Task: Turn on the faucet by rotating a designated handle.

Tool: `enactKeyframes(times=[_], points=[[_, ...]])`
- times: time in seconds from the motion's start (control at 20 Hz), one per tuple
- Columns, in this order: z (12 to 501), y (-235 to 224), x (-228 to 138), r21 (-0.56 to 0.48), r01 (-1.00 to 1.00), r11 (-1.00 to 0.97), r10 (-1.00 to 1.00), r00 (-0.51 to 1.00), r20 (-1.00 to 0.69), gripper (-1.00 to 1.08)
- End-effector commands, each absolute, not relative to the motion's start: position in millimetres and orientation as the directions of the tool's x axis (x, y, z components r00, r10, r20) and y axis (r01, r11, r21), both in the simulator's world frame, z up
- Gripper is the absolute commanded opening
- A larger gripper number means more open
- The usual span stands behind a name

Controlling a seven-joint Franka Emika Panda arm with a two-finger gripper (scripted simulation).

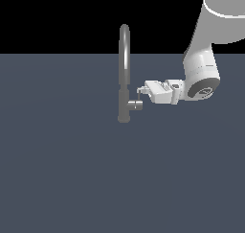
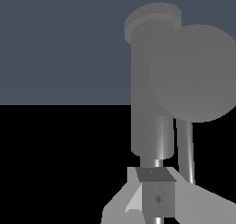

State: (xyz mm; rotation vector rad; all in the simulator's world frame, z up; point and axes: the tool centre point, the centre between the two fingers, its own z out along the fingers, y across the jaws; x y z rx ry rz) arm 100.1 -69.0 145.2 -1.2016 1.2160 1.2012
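The faucet (image 1: pixel 124 74) stands upright in the middle of the exterior view, a slim grey tap with a high arched spout. Low on its column the handle (image 1: pixel 135 105) juts toward the exterior view's right, and a thin dark pin (image 1: pixel 140 98) rises from its end. My gripper (image 1: pixel 140 90) reaches in from the right, its tips just above the handle at the top of the pin. In the wrist view the faucet's column (image 2: pixel 150 117) and the handle's round end face (image 2: pixel 193 73) fill the right half of the frame, with the pin (image 2: pixel 185 149) beside my gripper (image 2: pixel 156 195). The fingers look shut with nothing held.
A flat dark blue-grey floor (image 1: pixel 62 169) spreads around the faucet. My white arm (image 1: pixel 203 78) comes down from the exterior view's upper right.
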Motion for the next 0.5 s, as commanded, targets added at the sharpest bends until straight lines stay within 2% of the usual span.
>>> enactKeyframes(times=[0.0,0.45], points=[[147.5,-68.8,96.6,0.0,-1.0,0.008,0.0,0.0,-1.0,-1.0],[145.4,-68.9,81.3,0.001,-1.0,0.01,-0.001,-0.001,-1.0,-1.0]])
